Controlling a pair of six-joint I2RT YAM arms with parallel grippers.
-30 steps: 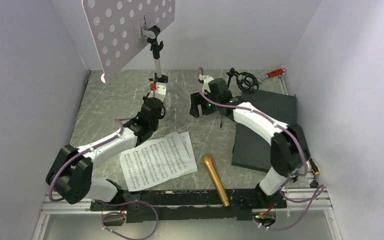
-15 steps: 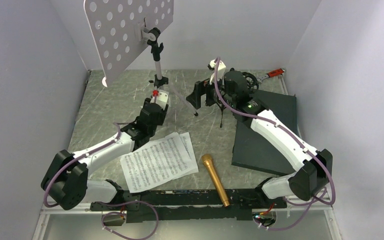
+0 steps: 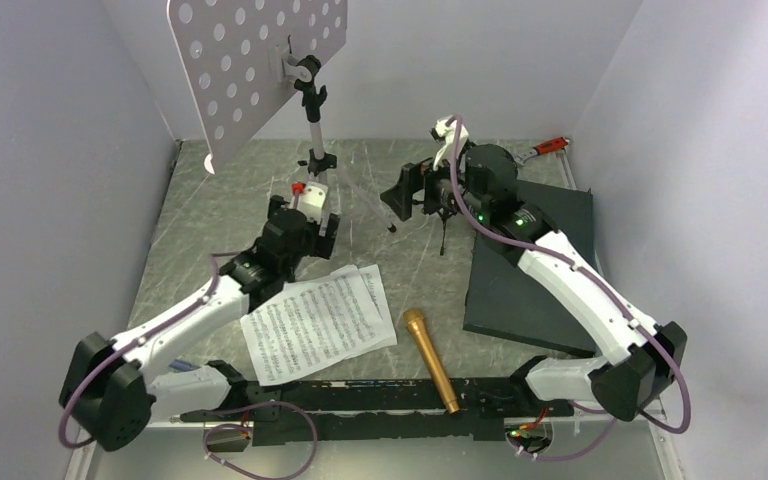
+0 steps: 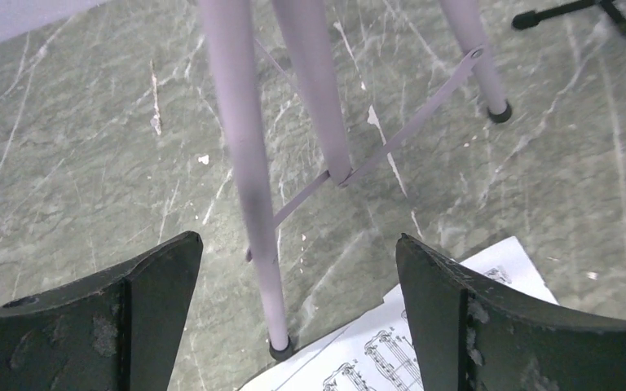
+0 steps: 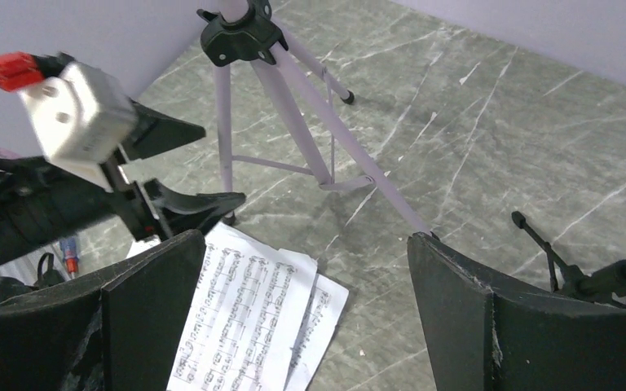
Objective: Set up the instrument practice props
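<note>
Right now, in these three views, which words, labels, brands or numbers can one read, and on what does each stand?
No word, brand or number can be read in any view.
Music sheets: printed staves and notes only; any title or lettering is too small to read.
Microphone: no label shows.
Music stand: plain, no marking shows.
Slab: plain, no marking shows.

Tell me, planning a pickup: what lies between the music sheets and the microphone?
Only bare table, seen from the top view; sheets and microphone lie apart.
</note>
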